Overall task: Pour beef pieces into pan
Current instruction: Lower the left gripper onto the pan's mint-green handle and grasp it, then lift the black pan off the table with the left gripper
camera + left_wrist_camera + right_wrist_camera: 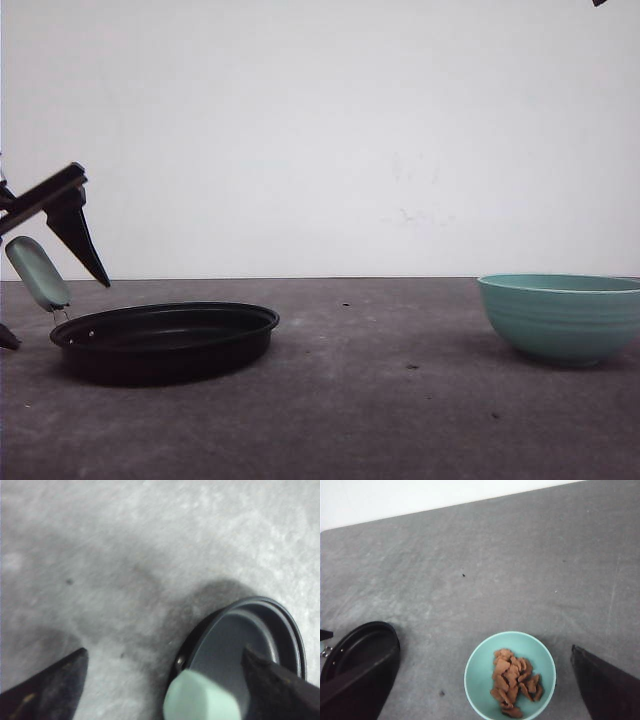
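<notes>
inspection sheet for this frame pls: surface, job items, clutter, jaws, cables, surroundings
Surface: grey table, a few dark specks.
Job's things: black pan on the left, no food in it; beef pieces piled in the teal bowl on the right.
Clutter: nothing seen.
Grippers: left gripper open, jaws either side of the pan's mint handle, not closed on it; right gripper open above the bowl.
Cables: nothing seen.
Surroundings: plain white wall.
</notes>
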You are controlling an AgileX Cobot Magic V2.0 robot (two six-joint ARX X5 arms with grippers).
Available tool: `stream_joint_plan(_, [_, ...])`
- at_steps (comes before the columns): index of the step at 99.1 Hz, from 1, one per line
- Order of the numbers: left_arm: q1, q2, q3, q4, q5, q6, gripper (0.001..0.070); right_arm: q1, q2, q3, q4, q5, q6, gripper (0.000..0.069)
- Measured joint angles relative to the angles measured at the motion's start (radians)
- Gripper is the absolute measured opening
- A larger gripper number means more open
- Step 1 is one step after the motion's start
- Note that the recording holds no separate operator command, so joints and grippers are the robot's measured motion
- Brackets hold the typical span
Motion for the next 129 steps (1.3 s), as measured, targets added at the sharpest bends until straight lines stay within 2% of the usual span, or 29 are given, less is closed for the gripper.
stream_joint_plan(10, [-0.026,0.018,0.000,0.000,-0.011,-0.007,0.0419,0.000,0.000,0.000,-0.006,0.000,0.000,0.0683])
stream_joint_plan(28, [-0.064,0.021,0.000,0.007,-0.046,-0.009,0.0355,0.000,0.000,0.000,-0.024,0.000,0.000,0.0683])
stream_joint_plan(32, [-0.065,0.021,0.000,0.007,-0.047,-0.009,0.0300,0.000,0.000,0.000,-0.028,0.000,0.000,0.0683])
stream_joint_plan(42, [-0.065,0.021,0.000,0.008,-0.047,-0.010,0.0113,0.000,0.000,0.000,-0.046,0.000,0.000,0.0683])
stream_joint_plan(48, [-0.065,0.021,0.000,0.011,-0.047,-0.010,0.0057,0.000,0.000,0.000,-0.061,0.000,0.000,0.0683])
stream_joint_plan(72, [-0.068,0.021,0.000,0.011,-0.045,-0.002,0.0053,0.000,0.000,0.000,-0.090,0.000,0.000,0.0683])
stream_joint_plan(91, [-0.068,0.010,-0.001,0.019,-0.015,-0.002,0.0053,0.000,0.000,0.000,-0.099,0.000,0.000,0.0683])
stream_joint_plan(118, [-0.068,-0.160,-0.005,0.032,-0.013,-0.002,0.0052,0.000,0.000,0.000,-0.099,0.000,0.000,0.0683])
stream_joint_plan(129, [-0.068,-0.230,-0.005,0.012,0.010,-0.013,0.0052,0.000,0.000,0.000,-0.099,0.019,0.000,0.0683])
